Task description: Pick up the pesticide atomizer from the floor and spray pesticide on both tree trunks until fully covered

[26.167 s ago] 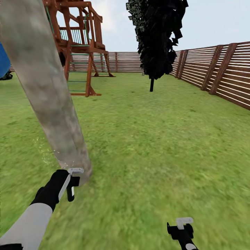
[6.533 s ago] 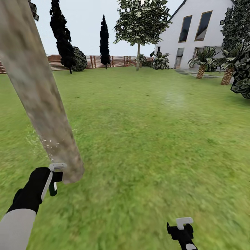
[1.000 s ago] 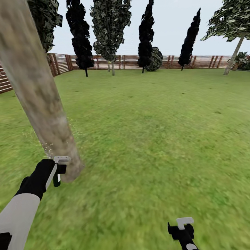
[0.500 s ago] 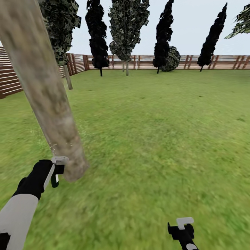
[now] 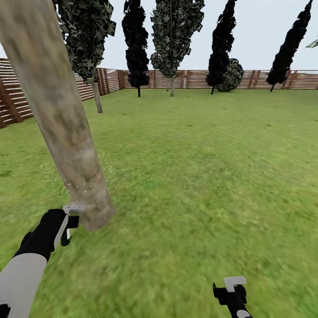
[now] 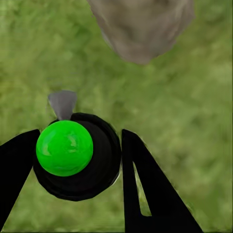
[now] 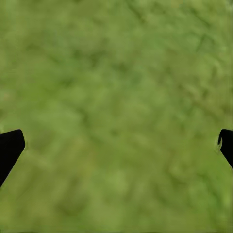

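Left gripper clamped around the pesticide atomizer, green-topped here, just beside the tree trunk near its base, grey nozzle toward the bark. Fine specks on the trunk above the nozzle. Right gripper spread wide over the lawn, well apart from the trunk.

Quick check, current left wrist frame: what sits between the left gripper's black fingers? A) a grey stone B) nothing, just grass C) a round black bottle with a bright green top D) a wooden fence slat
C: in the left wrist view the left gripper has its black fingers on either side of the round black bottle with a bright green top, near the base of the mottled grey-brown tree trunk.
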